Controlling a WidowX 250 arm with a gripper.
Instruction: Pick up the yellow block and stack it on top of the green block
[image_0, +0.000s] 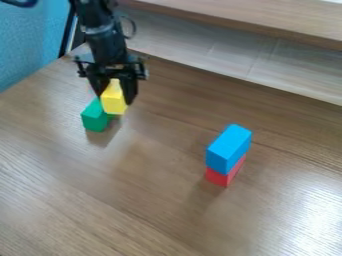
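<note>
Nearest up, blue block (229, 148) sits on a red one (226, 174). Farther back, green block (95, 117), with the yellow block (115, 101) by its top, seemingly pinched in the gripper (114, 99), fingers block-width apart. Probably light, stiff, smoothish; I'd grab opposite flat sides.

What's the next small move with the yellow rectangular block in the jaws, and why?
I'd probably nudge the yellow rectangular block slightly toward the picture's left before opening the black gripper: it looks off-centre over the green rectangular block, whose left part is uncovered. I can't tell whether they touch.
</note>
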